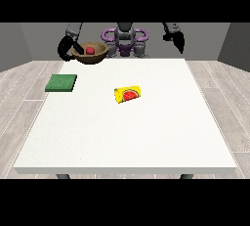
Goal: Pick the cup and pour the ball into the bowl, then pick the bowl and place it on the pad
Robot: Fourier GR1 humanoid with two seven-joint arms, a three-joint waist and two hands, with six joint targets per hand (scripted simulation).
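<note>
A brown bowl (91,54) hangs in the air above the table's far left corner, with a red ball (91,50) inside it. The hand at the view's left (68,49) holds the bowl by its left rim, fingers over the edge. A yellow cup (127,94) with a watermelon picture lies on its side near the middle of the white table (146,132). A green pad (61,83) lies flat at the table's left side, in front of and below the bowl. The hand at the view's right (176,38) is raised off the table at the far right, holding nothing.
The robot's torso (125,41) stands behind the table's far edge. Grey floorboards surround the table on all sides.
</note>
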